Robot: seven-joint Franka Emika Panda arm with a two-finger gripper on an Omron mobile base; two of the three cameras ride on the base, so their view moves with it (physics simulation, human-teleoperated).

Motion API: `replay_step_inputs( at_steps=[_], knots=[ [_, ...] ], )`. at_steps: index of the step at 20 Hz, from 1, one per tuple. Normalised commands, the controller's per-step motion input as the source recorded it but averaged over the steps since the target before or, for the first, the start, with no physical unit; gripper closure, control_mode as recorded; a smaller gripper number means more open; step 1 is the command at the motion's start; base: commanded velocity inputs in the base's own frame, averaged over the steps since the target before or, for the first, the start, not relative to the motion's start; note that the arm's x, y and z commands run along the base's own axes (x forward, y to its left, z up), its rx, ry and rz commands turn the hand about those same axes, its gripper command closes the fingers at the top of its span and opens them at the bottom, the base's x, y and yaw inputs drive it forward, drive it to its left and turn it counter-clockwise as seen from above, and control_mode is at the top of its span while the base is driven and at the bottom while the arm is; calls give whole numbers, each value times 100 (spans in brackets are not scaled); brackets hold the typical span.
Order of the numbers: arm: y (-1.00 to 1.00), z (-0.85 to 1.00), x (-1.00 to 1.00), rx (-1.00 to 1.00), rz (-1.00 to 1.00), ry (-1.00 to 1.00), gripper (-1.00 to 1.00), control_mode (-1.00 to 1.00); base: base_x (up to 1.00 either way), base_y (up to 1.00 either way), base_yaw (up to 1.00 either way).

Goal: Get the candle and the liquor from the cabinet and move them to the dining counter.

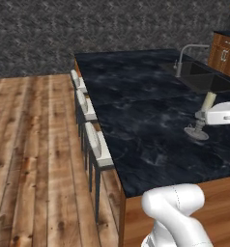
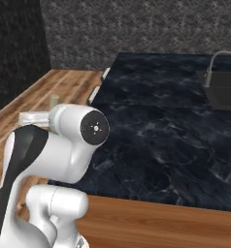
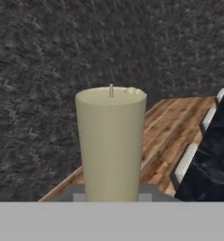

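— Jaws clamped tight on the candle, gripping it low, around where the cream stick meets its silvery holder!

— Where is it sitting right now?

— Over the dining table, the black marble island with the white veins. From the left base view the candle leans a little, and its round base looks down on the marble or just above it; I can't tell if it's touching.

— What's nearby?

— Sink basin sunk into the marble top just behind it, with a curved faucet at its edge. White stools line the left side of the table, over a wooden plank floor.

— And through the hand camera?

— Candle dead centre, cream and upright in that view, tiny wick poking up. Dark speckled wall behind it, and stools along the marble edge off to the right.

— Anything in the corner?

— Wooden drawer cabinets with metal handles, top right in the left base view.
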Motion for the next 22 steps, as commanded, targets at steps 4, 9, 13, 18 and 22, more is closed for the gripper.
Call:
replay_step_inputs(
  at_steps=[4,9,13,18,22],
  knots=[
    [-15,-26,51,0,15,3,100,-100,0,0,0],
    [-2,-31,57,0,16,1,100,-100,0,0,0],
    [4,-43,51,-5,12,-2,100,-100,0,0,0],
    [2,-43,54,-4,10,-3,100,-100,0,0,0],
    [9,-41,47,-6,3,-11,100,-100,0,0,0]
  ],
)
